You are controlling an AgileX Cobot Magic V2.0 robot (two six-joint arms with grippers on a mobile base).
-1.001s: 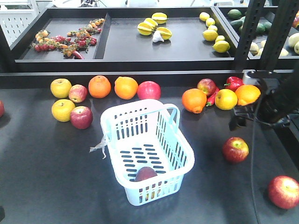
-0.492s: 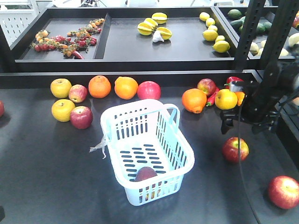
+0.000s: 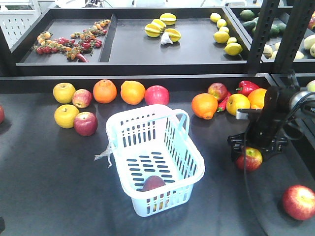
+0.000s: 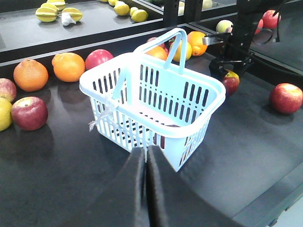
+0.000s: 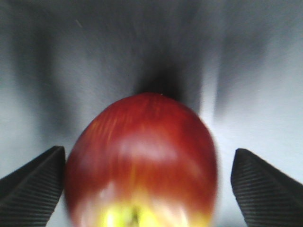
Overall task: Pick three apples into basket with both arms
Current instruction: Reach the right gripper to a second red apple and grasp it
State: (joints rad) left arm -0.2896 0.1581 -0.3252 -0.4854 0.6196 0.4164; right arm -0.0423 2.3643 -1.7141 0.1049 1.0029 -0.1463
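The pale blue basket [image 3: 147, 112] stands mid-table with one dark red apple [image 3: 153, 183] on its floor. My right gripper [image 3: 252, 150] hangs open over a second apple [image 3: 250, 160] to the right of the basket. In the right wrist view that apple [image 5: 142, 161] sits between the ribbed fingers [image 5: 33, 184]; the left one is close to its skin and a gap shows on the right. A third apple [image 3: 298, 201] lies at the front right. My left gripper [image 4: 146, 150] is shut and empty, held above the table well short of the basket.
Oranges [image 3: 105, 91], yellow fruits [image 3: 64, 92] and more apples [image 3: 85, 123] line the back of the table, with a red pepper [image 3: 246, 87] at the right. Black shelf posts [image 3: 263, 34] rise behind the right arm. Trays of fruit sit on the rear shelf.
The right arm has swung from the far right edge leftward and down, ending with its open fingers around the apple right of the basket. Basket and fruit stay put.
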